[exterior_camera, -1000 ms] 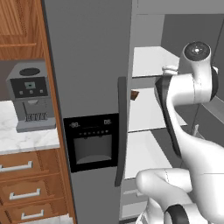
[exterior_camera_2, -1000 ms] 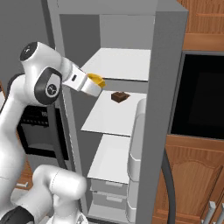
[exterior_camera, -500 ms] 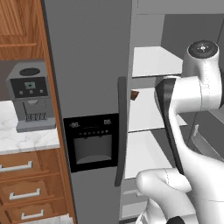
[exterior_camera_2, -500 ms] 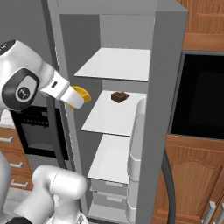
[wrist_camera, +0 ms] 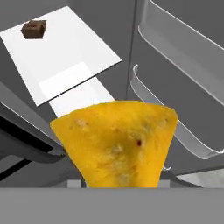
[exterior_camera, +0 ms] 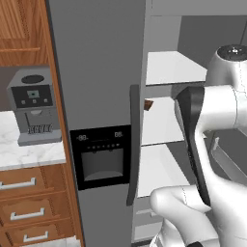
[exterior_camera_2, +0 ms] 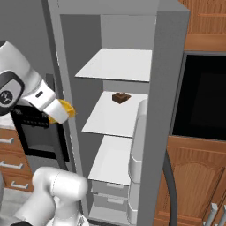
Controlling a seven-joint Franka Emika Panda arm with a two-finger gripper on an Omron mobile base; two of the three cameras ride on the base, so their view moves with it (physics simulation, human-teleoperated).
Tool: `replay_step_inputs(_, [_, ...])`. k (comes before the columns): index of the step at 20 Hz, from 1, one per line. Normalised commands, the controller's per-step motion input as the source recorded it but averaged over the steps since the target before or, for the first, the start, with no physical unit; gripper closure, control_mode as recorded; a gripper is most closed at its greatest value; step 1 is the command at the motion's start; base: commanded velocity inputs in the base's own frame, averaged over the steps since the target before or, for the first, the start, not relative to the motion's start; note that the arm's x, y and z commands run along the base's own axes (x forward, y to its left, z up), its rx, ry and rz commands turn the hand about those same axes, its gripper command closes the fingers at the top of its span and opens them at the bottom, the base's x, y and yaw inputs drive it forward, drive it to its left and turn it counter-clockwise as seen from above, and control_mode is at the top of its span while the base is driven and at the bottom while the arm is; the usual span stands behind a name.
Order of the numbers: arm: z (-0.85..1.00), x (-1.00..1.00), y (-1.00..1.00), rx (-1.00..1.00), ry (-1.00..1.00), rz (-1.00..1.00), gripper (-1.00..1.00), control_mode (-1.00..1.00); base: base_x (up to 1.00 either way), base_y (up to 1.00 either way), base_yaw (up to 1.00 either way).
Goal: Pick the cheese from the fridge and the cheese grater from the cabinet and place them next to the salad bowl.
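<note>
The cheese (wrist_camera: 116, 148), a yellow-orange wedge, looms large in the lower middle of the hand view and hides the fingertips. From the right base camera the cheese (exterior_camera_2: 67, 107) hangs in the air at the tip of my gripper (exterior_camera_2: 62, 110), which is shut on it, just left of the open fridge (exterior_camera_2: 170, 66) and outside its shelves. The fridge's white shelves (exterior_camera_2: 117, 114) hold one small brown block (exterior_camera_2: 121, 97). The grey fridge door (exterior_camera: 96, 72) with its dark handle (exterior_camera: 133, 144) stands to the left. The cheese grater, the cabinet and the salad bowl are out of view.
A coffee machine (exterior_camera: 33, 111) stands on a marble counter (exterior_camera: 29, 152) above wooden drawers (exterior_camera: 29, 202) left of the fridge. Clear door bins (wrist_camera: 175, 87) line the open fridge door. A black oven front (exterior_camera_2: 203, 97) sits in wooden cabinetry to the right.
My hand has drawn the cheese left and down, out of the fridge's shelf space to beside the fridge's left wall. The brown block stays on its shelf.
</note>
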Motion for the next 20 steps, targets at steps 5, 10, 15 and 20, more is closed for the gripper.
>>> replay_step_inputs(5, [-0.28,-0.29,0.20,0.18,0.11,0.11,1.00,-1.00,0.00,0.00,0.00])
replay_step_inputs(10, [-0.40,-0.07,0.13,0.03,0.04,0.08,1.00,-1.00,0.00,0.00,0.00])
replay_step_inputs(15, [-0.09,0.00,0.09,0.00,0.00,0.04,1.00,-1.00,0.00,0.00,0.00])
replay_step_inputs(20, [-0.07,-0.07,0.10,0.00,0.00,0.01,1.00,-1.00,0.00,0.00,0.00])
